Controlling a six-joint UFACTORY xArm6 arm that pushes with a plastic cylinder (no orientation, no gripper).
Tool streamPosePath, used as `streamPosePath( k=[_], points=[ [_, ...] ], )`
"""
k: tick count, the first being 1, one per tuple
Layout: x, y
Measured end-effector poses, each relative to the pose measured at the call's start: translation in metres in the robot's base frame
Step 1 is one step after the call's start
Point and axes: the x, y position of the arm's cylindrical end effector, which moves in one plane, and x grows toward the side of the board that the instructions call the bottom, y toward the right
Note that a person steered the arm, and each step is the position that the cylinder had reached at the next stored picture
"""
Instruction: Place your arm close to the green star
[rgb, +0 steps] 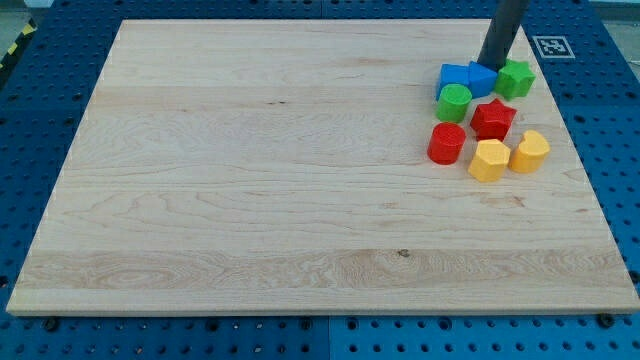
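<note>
The green star lies near the view's top right on the wooden board. My tip stands just left of and above it, almost touching, right behind two blue blocks. A green round block sits below the blue blocks. A red star lies below the green star. A red round block and two yellow blocks lie further down.
The board's right edge runs close to the cluster. A blue pegboard surface surrounds the board. A black-and-white marker tag sits off the board at the top right.
</note>
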Motion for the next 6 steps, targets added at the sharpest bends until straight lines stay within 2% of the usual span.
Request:
streamPosePath(
  k=[1, 2, 6],
  points=[
    [-0.039, 0.008],
    [-0.031, 0.033],
    [-0.001, 0.033]
  ],
)
